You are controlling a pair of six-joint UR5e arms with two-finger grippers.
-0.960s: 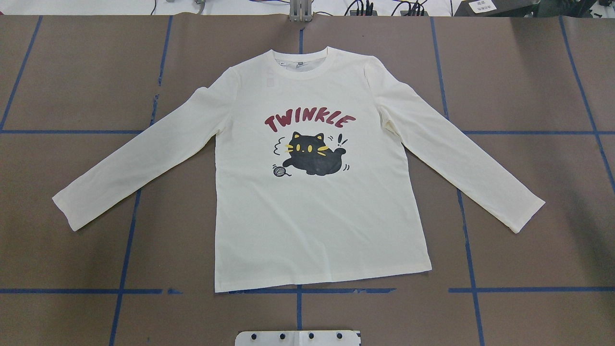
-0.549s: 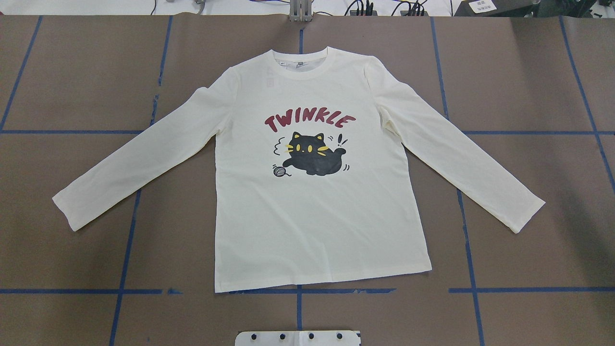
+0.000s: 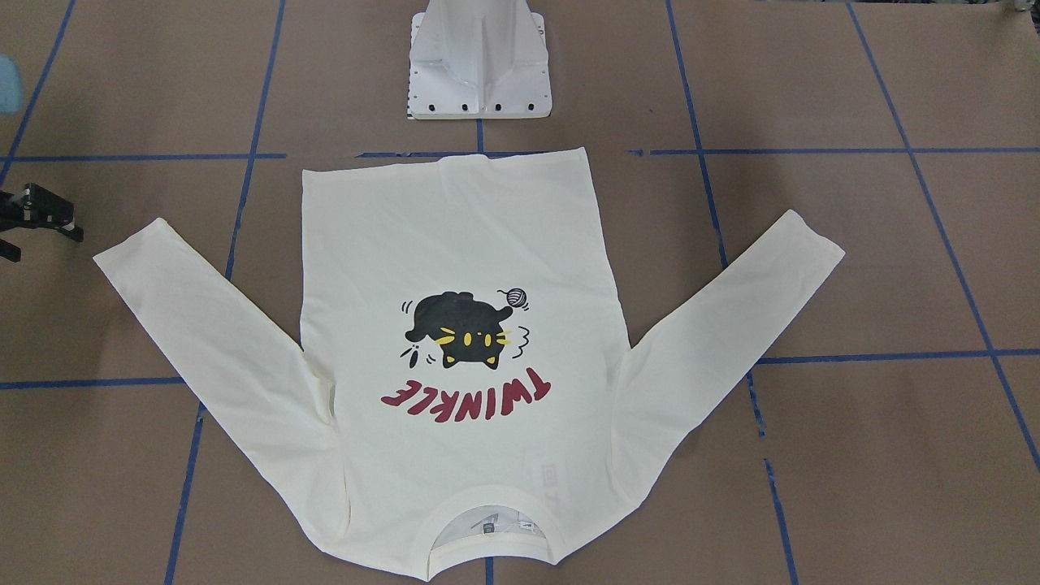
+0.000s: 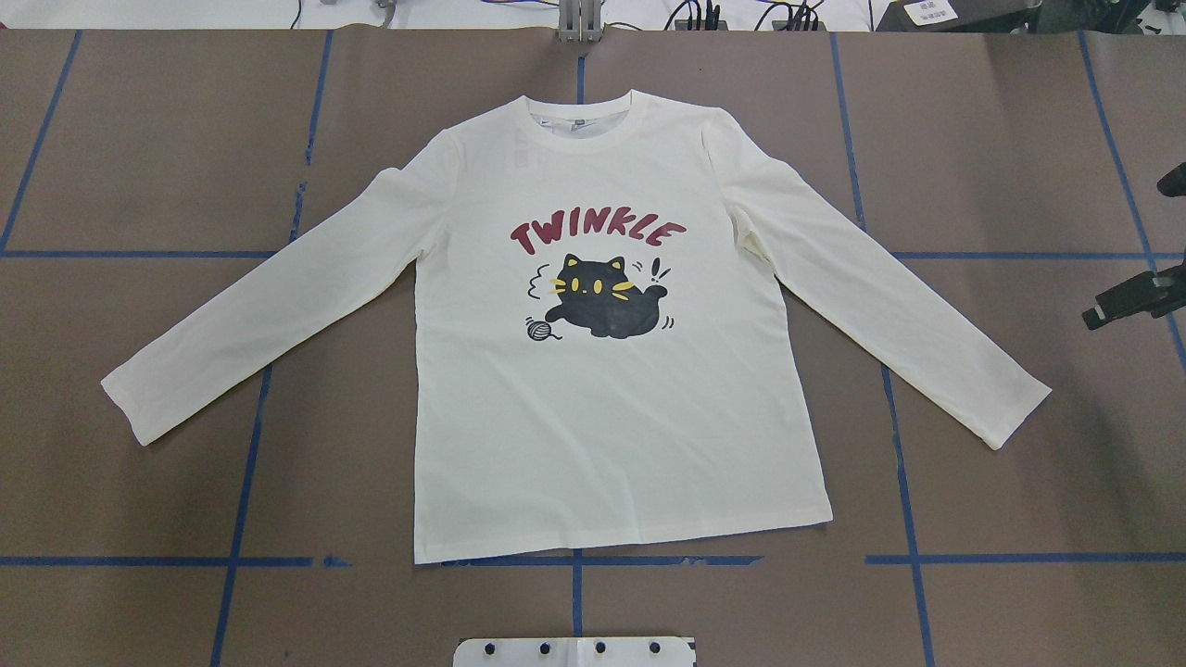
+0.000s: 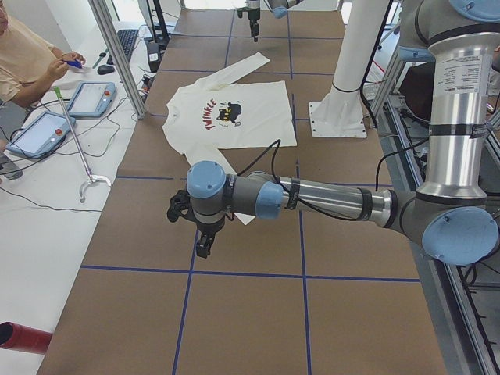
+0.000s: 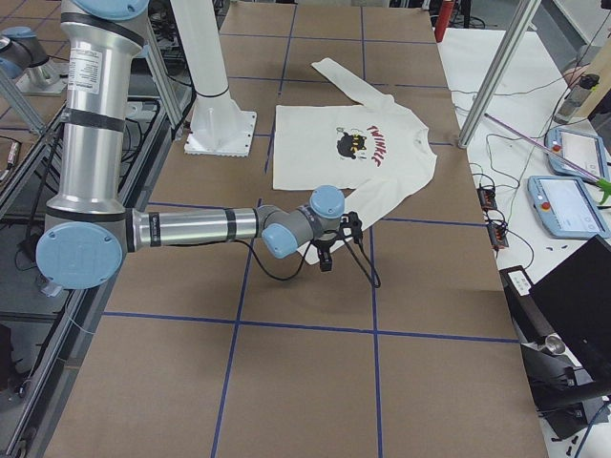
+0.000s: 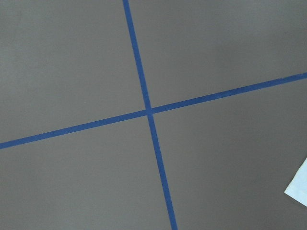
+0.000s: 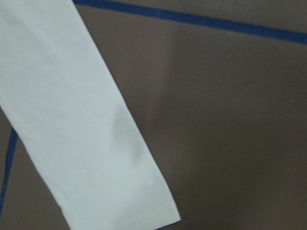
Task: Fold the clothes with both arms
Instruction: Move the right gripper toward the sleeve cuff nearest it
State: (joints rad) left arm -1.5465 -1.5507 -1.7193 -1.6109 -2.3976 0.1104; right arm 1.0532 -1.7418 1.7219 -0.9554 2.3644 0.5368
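Note:
The clothes are one cream long-sleeved shirt (image 4: 611,417) lying flat, print side up, both sleeves spread out. The black cat and red "TWINKLE" lettering show on its chest (image 3: 471,357). My right gripper (image 4: 1130,250) hangs at the table's right edge, beyond the right cuff (image 4: 1010,408). Its two black fingers stand apart with nothing between them. The right wrist view looks down on that sleeve end (image 8: 81,120). My left gripper (image 5: 201,242) hangs over bare table past the left cuff (image 4: 130,403). Only the side view shows it, and it is open. A sleeve corner (image 7: 300,187) edges the left wrist view.
The brown table is marked with a grid of blue tape (image 4: 250,463). The white pedestal base (image 3: 479,73) stands just in front of the shirt's hem. Cables and plugs line the far edge (image 4: 704,14). A person (image 5: 23,55) sits at a side desk with tablets (image 5: 90,98).
My right gripper has come into the overhead view at the right edge, where nothing showed before. The shirt has not moved.

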